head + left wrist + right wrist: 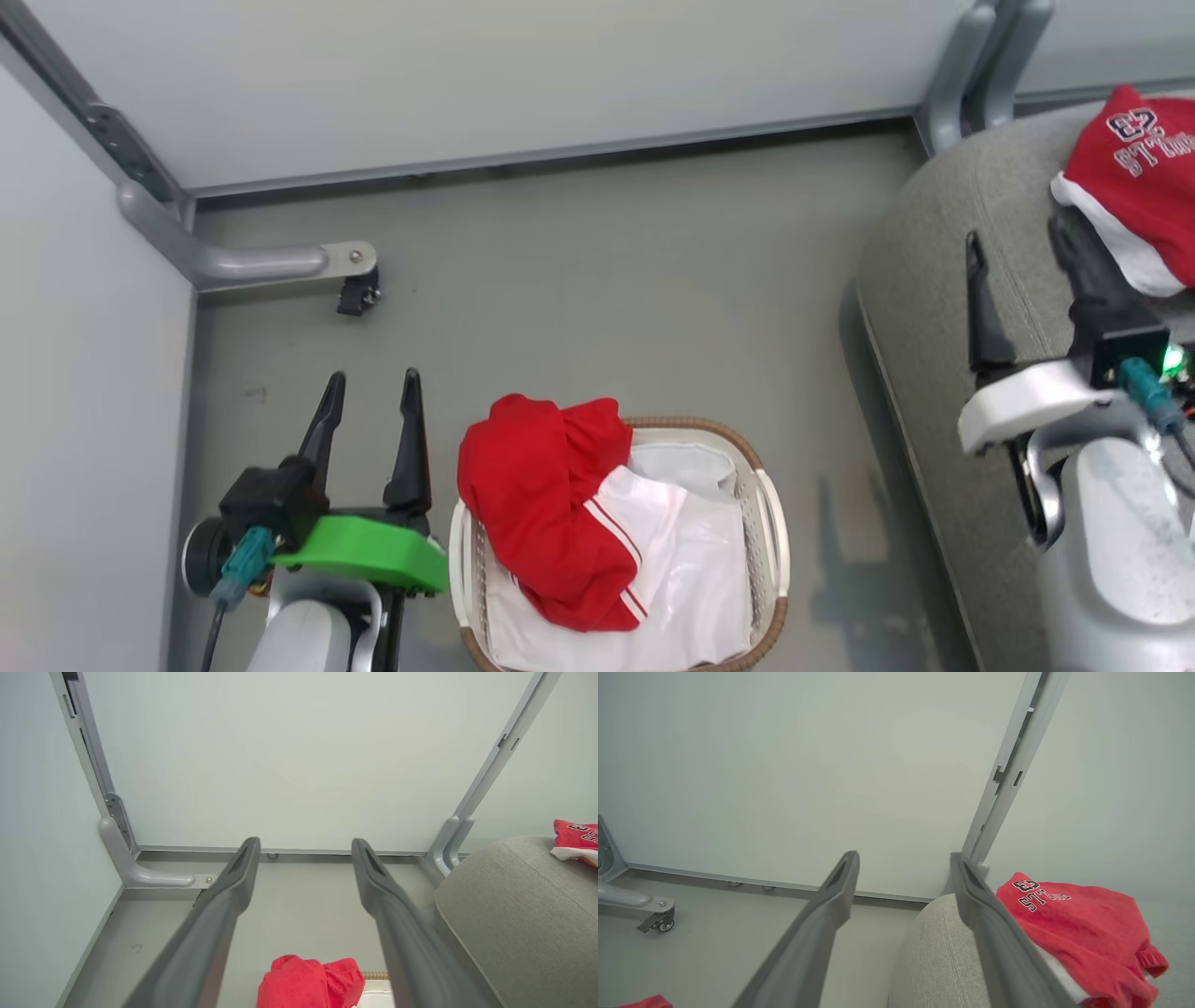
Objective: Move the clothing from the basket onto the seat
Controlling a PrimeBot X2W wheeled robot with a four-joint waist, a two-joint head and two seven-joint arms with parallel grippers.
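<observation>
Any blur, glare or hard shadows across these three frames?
Head view: soft even light, no glare; faint shadow on the floor beside the basket; a green light glows by the right gripper. Left wrist view: the left gripper blurs toward the bottom edge. Right wrist view: likewise, but the clothing on the seat is crisp.

Grey floor (607, 280) under basket (771, 541), seat (934, 243)

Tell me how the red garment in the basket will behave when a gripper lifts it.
Probably floppy: the red garment lies crumpled in folds, spilling over the basket rim, so it should sag when lifted. Likely light, being thin cloth. Its matte fabric should pinch without slipping.
</observation>
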